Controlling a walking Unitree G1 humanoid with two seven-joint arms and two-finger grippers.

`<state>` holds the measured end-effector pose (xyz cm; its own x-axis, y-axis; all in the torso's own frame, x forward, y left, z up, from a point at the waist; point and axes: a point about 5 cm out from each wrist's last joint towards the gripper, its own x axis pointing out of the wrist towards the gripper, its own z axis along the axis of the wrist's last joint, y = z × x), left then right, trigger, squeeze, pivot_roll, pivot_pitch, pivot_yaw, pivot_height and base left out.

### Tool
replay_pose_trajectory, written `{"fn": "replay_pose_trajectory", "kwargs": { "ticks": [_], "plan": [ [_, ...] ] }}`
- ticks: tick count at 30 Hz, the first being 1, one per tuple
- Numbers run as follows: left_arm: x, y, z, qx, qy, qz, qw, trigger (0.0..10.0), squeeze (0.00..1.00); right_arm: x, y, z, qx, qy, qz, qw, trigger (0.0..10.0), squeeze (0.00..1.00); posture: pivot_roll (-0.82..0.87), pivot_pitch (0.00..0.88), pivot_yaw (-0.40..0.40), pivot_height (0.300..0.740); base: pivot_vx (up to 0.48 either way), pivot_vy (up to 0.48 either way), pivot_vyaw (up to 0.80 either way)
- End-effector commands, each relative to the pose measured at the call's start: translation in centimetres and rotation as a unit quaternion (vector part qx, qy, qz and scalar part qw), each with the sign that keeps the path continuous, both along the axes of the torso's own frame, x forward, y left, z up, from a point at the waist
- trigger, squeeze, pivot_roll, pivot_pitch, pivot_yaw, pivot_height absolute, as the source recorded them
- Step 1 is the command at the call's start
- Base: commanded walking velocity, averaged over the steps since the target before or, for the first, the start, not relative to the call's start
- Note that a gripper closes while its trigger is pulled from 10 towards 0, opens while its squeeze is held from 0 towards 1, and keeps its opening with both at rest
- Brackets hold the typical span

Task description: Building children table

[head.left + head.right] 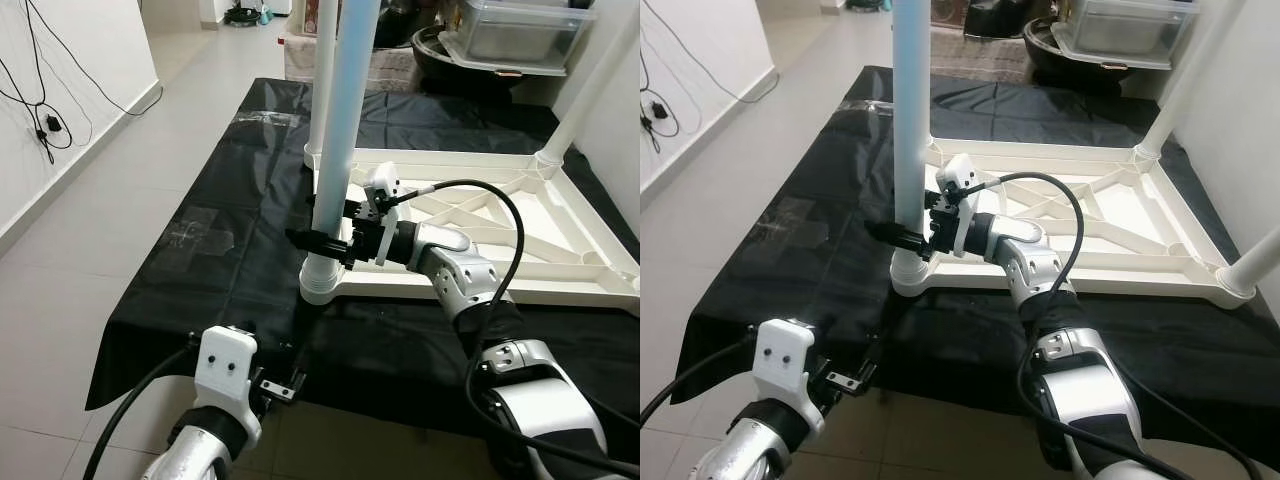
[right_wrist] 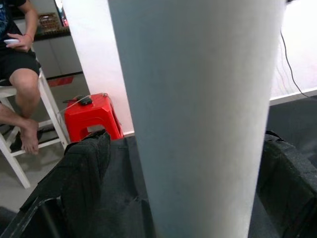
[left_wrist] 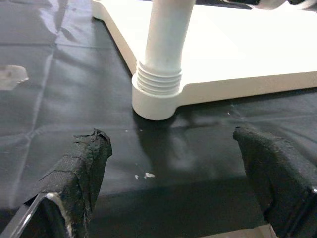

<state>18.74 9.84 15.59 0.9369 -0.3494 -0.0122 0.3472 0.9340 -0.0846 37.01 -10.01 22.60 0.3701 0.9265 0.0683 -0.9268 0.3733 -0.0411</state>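
A child's white table top [image 1: 560, 262] lies upside down on a black sheet [image 1: 220, 250] spread over another table, underside ribs up so the legs can go into the corner sockets. The right tool [image 1: 325, 240] reaches across to the near-left corner, its black fingers [image 2: 84, 163] set either side of the upright white leg [image 1: 340, 110] just above its threaded socket [image 3: 157, 94], apparently gripping to turn or steady it. The left tool [image 1: 272, 385] hangs low at the sheet's near edge, fingers spread and holding nothing, pointed at the same socket. Other legs [image 1: 590, 90] already stand at the far corners. A seated person [image 2: 20, 54] waits nearby beside a red stool [image 2: 96, 116].
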Motion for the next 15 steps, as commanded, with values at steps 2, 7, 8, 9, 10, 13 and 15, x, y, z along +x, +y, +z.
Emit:
{"fn": "replay_pose_trajectory", "kwargs": {
  "ticks": [2, 7, 8, 9, 10, 13, 15],
  "plan": [
    [-0.3, -0.2, 0.2, -0.006, -0.007, -0.005, 1.000, 10.0, 0.00, 0.1, 0.4, 0.2, 0.011, 0.003, 0.001, 1.000, 10.0, 0.00, 0.14, 0.155, -0.089, 0.740, 0.000, 0.000, 0.00],
    [-0.3, -0.3, 0.2, -0.005, -0.010, -0.008, 1.000, 10.0, 0.00, 0.3, 0.9, 0.3, 0.022, 0.005, -0.010, 1.000, 10.0, 0.00, 0.14, 0.154, -0.091, 0.740, 0.000, 0.000, 0.00],
    [-0.4, -0.3, 0.2, -0.005, -0.010, -0.008, 1.000, 10.0, 0.00, 0.3, 1.0, 0.4, 0.023, 0.005, -0.011, 1.000, 10.0, 0.00, 0.14, 0.154, -0.091, 0.740, 0.000, 0.000, 0.00],
    [-0.4, -0.3, 0.2, -0.005, -0.010, -0.008, 1.000, 10.0, 0.00, 0.4, 1.0, 0.4, 0.024, 0.005, -0.011, 1.000, 10.0, 0.00, 0.14, 0.154, -0.091, 0.740, 0.000, 0.000, 0.00],
    [-0.4, -0.3, 0.2, -0.005, -0.010, -0.008, 1.000, 10.0, 0.00, 0.4, 1.0, 0.4, 0.024, 0.005, -0.011, 1.000, 10.0, 0.00, 0.14, 0.154, -0.091, 0.740, 0.000, 0.000, 0.00],
    [-0.4, -0.4, 0.1, -0.006, -0.011, -0.010, 1.000, 10.0, 0.00, 0.4, 1.4, 0.5, 0.029, 0.005, -0.016, 0.999, 10.0, 0.00, 0.14, 0.151, -0.093, 0.740, 0.000, 0.000, 0.00],
    [-0.5, -0.4, 0.1, -0.006, -0.011, -0.010, 1.000, 10.0, 0.00, 0.4, 1.5, 0.5, 0.030, 0.005, -0.016, 0.999, 10.0, 0.00, 0.14, 0.151, -0.093, 0.740, 0.000, 0.000, 0.00]
  ]
}}
